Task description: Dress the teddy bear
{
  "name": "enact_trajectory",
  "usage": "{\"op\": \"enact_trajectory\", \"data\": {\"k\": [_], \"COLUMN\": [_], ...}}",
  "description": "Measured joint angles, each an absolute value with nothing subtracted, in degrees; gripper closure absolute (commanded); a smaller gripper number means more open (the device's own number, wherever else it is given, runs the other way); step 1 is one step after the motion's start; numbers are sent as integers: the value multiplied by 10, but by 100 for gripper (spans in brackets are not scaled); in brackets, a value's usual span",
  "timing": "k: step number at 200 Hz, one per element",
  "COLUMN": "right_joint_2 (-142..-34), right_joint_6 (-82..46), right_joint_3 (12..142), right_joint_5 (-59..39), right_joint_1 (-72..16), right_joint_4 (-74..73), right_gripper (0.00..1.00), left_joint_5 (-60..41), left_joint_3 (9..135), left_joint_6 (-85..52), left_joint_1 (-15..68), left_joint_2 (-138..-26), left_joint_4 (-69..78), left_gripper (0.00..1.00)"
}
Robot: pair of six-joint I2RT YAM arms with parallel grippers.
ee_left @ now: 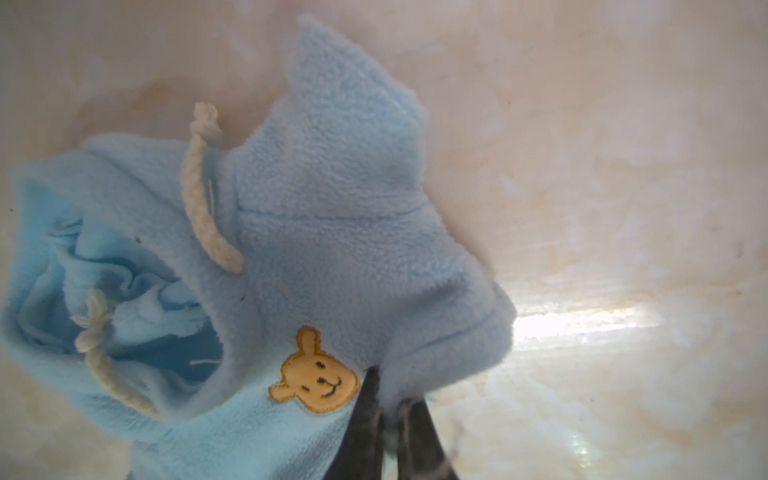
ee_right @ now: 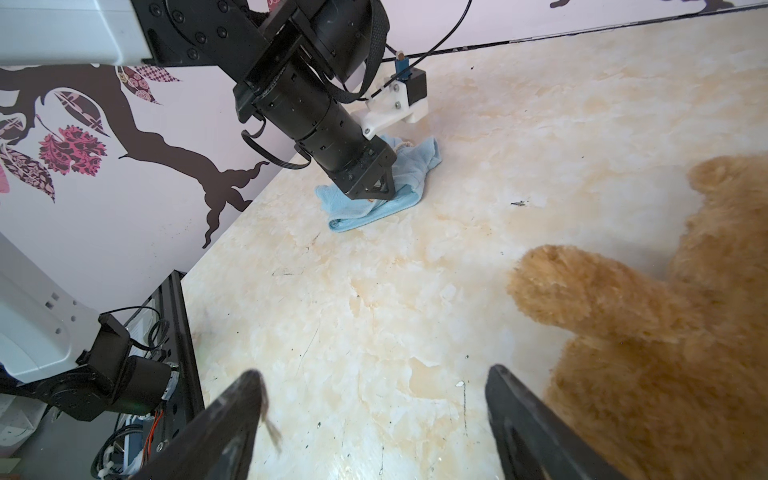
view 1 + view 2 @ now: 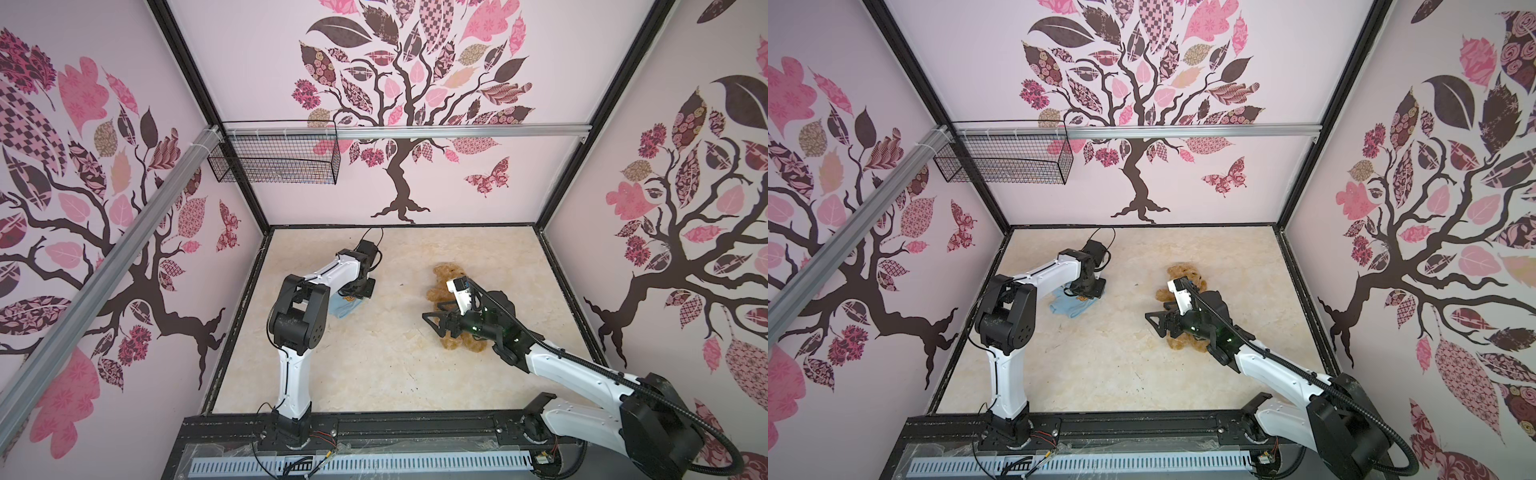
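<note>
Around you stand three pale pink walls [image 3: 249,62], each with a dark tree [image 3: 399,174] in pink patterned leaves. Black posts [image 3: 187,62] frame the corners. A black wire basket [image 3: 274,162] hangs from the silver rail [image 3: 457,132] across the back wall. Your surface [image 3: 374,365] is cream, marbled, and speckled; light glares off it in the left wrist view.

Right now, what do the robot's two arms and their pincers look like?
Both arms are built alike: glossy white shell links between chunky black joint housings. The left arm ends in a black cylindrical wrist with a white bracket. The right arm carries a thick ribbed black hose. The left pincer and right pincer have black tapered fingers.
</note>
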State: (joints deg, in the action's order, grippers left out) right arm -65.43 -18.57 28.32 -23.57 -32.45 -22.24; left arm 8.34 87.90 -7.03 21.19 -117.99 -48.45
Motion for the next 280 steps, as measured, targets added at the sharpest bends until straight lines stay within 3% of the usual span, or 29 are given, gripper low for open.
{"op": "enact_trajectory", "data": {"k": [91, 128, 142, 176, 218, 232, 280], "right_joint_2": [-831, -943, -976, -1047, -1058, -1056, -1034], "right_joint_6": [-206, -201, -202, -203, -202, -209, -278], "right_joint_3": [366, 409, 415, 439, 459, 461, 451], "right_joint_5": [-198, -173, -165, -136, -104, -100, -142], "right_joint_1": [-432, -484, -491, -493, -492, -487, -455], "right_joint_4": [-262, -302, -316, -345, -376, -383, -361], "right_gripper": [20, 24, 29, 63, 99, 100, 100], "left_joint_5": [-128, -182, -192, -207, -227, -233, -214], "left_joint_3": [649, 606, 599, 585, 537, 512, 451], "left_joint_6": [-179, -195, -197, -203, -237, -255, -294], "left_joint_1": [213, 222, 224, 232, 245, 247, 266], "left_joint_2": [-905, -860, -858, -850, -829, -823, -797], "left_joint_4": [-401, -389, -386, -379, -333, -307, -228], "left_gripper": [100, 100, 100, 100, 100, 100, 77]}}
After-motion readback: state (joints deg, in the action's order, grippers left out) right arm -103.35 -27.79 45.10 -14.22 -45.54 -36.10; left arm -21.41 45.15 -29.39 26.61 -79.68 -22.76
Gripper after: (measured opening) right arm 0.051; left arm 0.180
